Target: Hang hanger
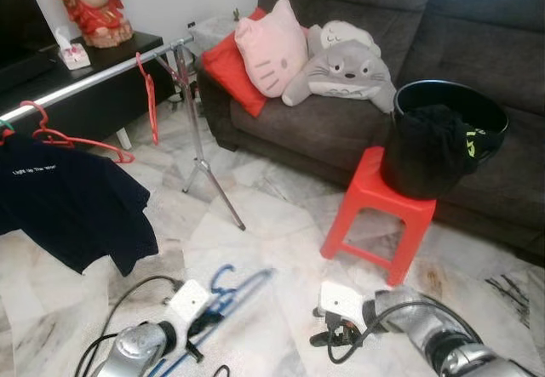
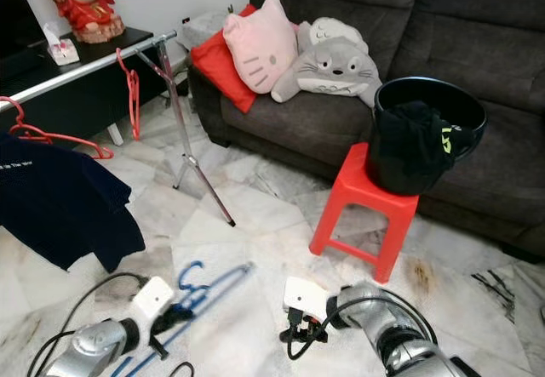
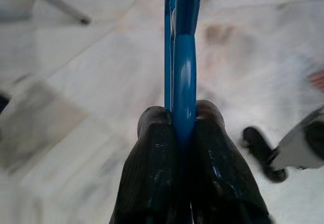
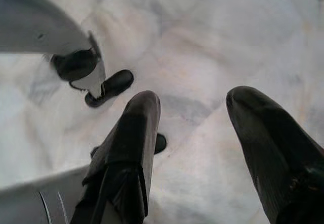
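Low over the marble floor [image 1: 281, 224], the left end effector [image 3: 183, 133] pinches the blue hanger [image 1: 223, 296], well below the rail [image 1: 94, 79]. Beside it, the right end effector [image 4: 195, 128] hangs spread wide, empty.

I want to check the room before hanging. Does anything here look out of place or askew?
Black clothes spill over the rim of the black bucket, which sits on a small red stool. Otherwise nothing stands out; the left gripper holds the blue hanger.
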`<state>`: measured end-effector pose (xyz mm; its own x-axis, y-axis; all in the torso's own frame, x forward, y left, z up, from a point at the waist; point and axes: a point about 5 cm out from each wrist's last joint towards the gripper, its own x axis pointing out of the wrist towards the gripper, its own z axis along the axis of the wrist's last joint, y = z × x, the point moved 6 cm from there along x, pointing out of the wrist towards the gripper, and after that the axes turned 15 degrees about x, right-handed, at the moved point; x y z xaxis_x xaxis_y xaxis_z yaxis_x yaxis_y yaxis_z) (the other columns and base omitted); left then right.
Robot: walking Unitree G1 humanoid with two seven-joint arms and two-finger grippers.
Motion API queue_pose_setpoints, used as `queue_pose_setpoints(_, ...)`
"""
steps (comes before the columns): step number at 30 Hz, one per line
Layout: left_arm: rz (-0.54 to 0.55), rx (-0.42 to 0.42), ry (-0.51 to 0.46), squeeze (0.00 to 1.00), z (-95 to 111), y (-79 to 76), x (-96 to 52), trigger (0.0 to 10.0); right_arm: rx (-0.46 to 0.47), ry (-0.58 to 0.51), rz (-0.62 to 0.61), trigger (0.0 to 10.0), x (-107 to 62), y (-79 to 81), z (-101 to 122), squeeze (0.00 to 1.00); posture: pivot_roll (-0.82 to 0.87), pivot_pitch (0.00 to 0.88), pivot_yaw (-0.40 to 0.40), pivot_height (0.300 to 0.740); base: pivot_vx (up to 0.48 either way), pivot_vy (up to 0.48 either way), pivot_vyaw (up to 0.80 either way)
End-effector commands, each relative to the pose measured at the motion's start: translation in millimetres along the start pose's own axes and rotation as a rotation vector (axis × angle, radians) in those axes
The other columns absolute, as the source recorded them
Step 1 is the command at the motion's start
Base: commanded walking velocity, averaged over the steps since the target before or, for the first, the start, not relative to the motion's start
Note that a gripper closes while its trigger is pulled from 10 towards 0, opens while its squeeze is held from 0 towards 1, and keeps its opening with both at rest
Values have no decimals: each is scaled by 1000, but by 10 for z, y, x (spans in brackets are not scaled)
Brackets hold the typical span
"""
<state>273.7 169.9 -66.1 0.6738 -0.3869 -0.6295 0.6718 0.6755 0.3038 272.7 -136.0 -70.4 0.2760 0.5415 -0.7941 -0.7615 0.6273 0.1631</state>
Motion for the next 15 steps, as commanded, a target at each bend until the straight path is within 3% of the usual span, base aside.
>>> queue_pose_setpoints(1, 16, -4, 18, 0, -68, -3, -13, 10000, 55, -29, -35, 10000, 9, -31, 17, 0, -103, 0, -8, 740, 0, 0, 0)
queue_pose_setpoints(2, 68, -42, 52, 0, -174, 19, -34, 10000, 173, -41, -155, 10000, 17, -137, -78, 0, -103, 0, -1, 740, 0, 0, 0)
queue_pose_setpoints(4, 91, -59, 67, 0, -218, 29, -43, 10000, 221, -41, -207, 10000, 17, -179, -127, 0, -103, 0, -1, 740, 0, 0, 0)
queue_pose_setpoints(7, 100, -59, 68, 0, -223, 34, -35, 10000, 223, -40, -217, 10000, 21, -184, -128, 0, -103, 0, -1, 740, 0, 0, 0)
queue_pose_setpoints(8, 153, -89, 116, 0, -346, 53, -71, 10000, 359, -57, -326, 10000, 1, -257, -274, 0, -95, 0, 1, 740, 0, 0, 0)
queue_pose_setpoints(9, 153, -89, 116, 0, -346, 53, -71, 10000, 359, -57, -326, 10000, 1, -257, -274, 0, -95, 0, 1, 740, 0, 0, 0)
queue_pose_setpoints(10, 216, -128, 181, 0, -522, 57, -139, 10000, 496, -49, -436, 10000, -34, -299, -502, 0, -91, 0, 6, 740, 0, 0, 0)
queue_pose_setpoints(11, 216, -128, 181, 0, -522, 57, -139, 10000, 496, -49, -436, 10000, -34, -299, -502, 0, -91, 0, 6, 740, 0, 0, 0)
queue_pose_setpoints(12, 318, -185, 289, 0, -812, 37, -283, 10000, 705, 26, -620, 10000, -144, -282, -1017, 0, -93, 0, 20, 740, 0, 0, 0)
queue_pose_setpoints(15, 364, -218, 337, 0, -950, 7, -365, 10000, 767, 84, -698, 10000, -208, -238, -1260, 0, -89, 0, 23, 740, 0, 0, 0)
